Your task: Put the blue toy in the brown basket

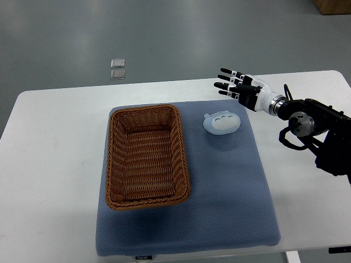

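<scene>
A pale blue toy [221,123] lies on the blue mat [230,186], just right of the brown wicker basket [112,164]. The basket holds nothing. My right hand [235,85] comes in from the right edge and hovers above and slightly right of the toy, apart from it. Its fingers are spread and hold nothing. The left arm does not show.
The mat lies on a white table [55,142]. Two small clear squares [117,68] lie on the grey floor beyond the table's far edge. A brown box corner [333,5] shows at the top right.
</scene>
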Robot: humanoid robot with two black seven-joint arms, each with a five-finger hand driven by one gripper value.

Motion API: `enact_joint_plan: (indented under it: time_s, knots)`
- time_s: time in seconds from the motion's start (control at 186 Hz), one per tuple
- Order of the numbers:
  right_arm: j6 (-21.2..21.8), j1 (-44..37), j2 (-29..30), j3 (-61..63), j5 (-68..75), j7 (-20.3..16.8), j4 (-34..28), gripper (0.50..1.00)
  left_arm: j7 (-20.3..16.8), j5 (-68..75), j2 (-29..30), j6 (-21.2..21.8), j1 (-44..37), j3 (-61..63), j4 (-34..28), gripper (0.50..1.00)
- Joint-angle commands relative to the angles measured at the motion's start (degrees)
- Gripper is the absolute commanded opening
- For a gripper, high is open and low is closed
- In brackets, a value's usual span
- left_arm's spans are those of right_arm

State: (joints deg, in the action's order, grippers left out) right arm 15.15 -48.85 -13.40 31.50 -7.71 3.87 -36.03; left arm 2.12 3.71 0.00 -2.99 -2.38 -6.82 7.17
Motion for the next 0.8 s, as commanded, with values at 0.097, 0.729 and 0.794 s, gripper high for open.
enact_joint_plan:
  time_s: [0.097,0.729,0.794]
  knots:
    - [0.2,-0.4,0.3,-0.4,-0.2,0.0,0.0,0.919,0.0,-0.1,0.0,-0.3,-0.1,-0.7,0.6,1.0]
    - [2.7,-3.0,-2.3,-0.9,-27.7,5.1,-2.5,0.915,0.0,0.0,0.0,0.1,0.0,0.0,0.1,1.0]
    - [2.8,-3.1,-2.9,-0.8,-35.3,6.2,-2.6,0.915,0.0,-0.1,0.0,0.1,0.0,0.0,0.0,1.0]
